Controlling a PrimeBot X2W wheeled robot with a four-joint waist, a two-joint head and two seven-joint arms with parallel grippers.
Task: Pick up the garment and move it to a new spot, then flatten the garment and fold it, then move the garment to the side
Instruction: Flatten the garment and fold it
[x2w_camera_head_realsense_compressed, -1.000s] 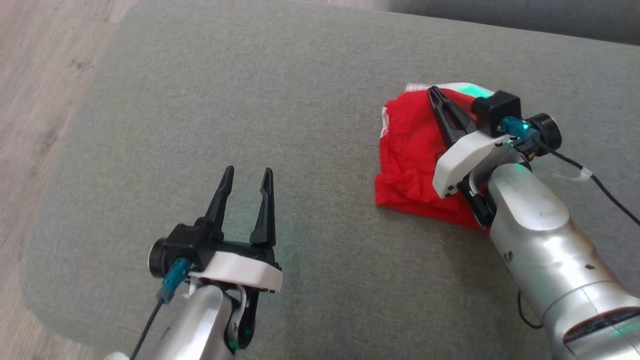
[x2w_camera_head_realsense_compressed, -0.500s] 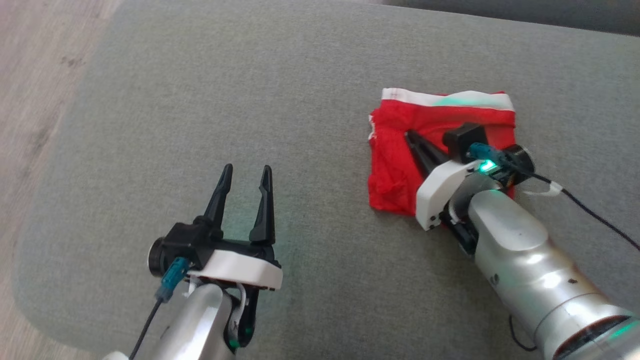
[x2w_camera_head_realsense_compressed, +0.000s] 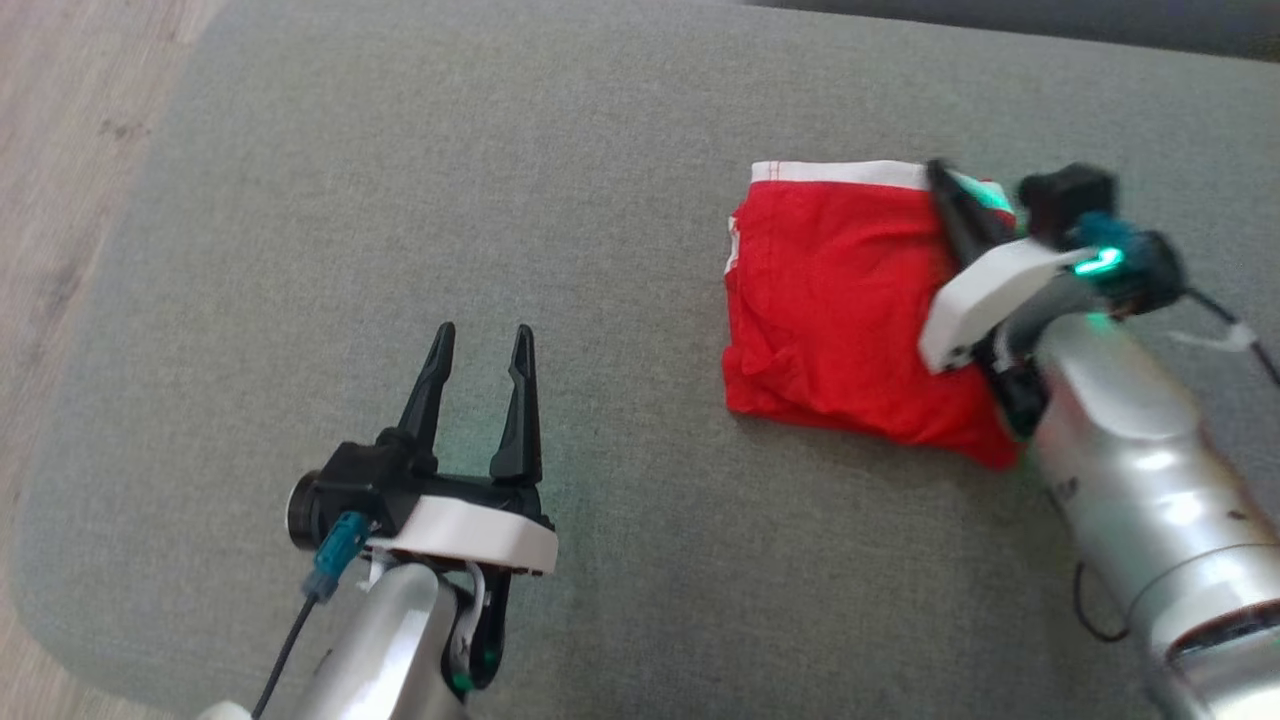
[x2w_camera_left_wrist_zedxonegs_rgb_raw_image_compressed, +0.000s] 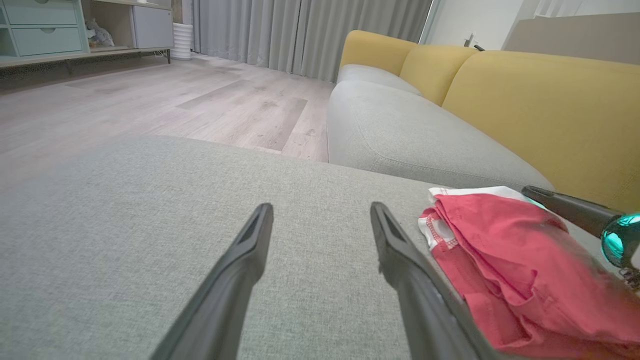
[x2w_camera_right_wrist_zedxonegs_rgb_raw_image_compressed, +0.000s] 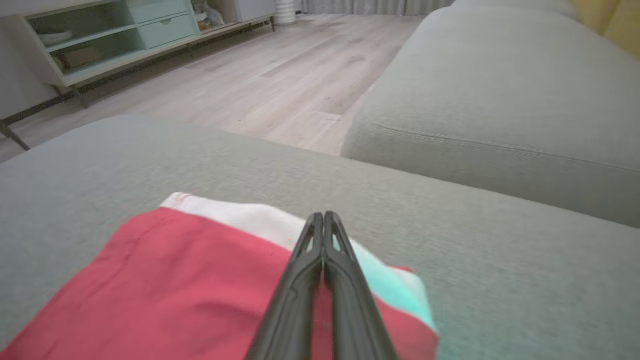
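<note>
The red garment (x2w_camera_head_realsense_compressed: 830, 300) with a white waistband lies folded on the grey cushion (x2w_camera_head_realsense_compressed: 500, 200), right of centre. My right gripper (x2w_camera_head_realsense_compressed: 940, 175) is shut, its fingers pressed together and lying over the garment's far right corner by the waistband (x2w_camera_right_wrist_zedxonegs_rgb_raw_image_compressed: 235, 217). In the right wrist view the closed tips (x2w_camera_right_wrist_zedxonegs_rgb_raw_image_compressed: 320, 216) reach the waistband edge, with no cloth visible between them. My left gripper (x2w_camera_head_realsense_compressed: 481, 335) is open above bare cushion, well to the left of the garment (x2w_camera_left_wrist_zedxonegs_rgb_raw_image_compressed: 510, 260), holding nothing.
The cushion's rounded edge drops to a wooden floor (x2w_camera_head_realsense_compressed: 60, 150) on the left. A second grey seat (x2w_camera_left_wrist_zedxonegs_rgb_raw_image_compressed: 400, 130) with yellow backrests (x2w_camera_left_wrist_zedxonegs_rgb_raw_image_compressed: 540, 100) lies beyond a gap. A low cabinet (x2w_camera_right_wrist_zedxonegs_rgb_raw_image_compressed: 100, 45) stands across the floor.
My right gripper swept from the garment's middle to its far right corner, and the cloth now lies flatter. The head view shifted slightly. The left gripper stayed put.
</note>
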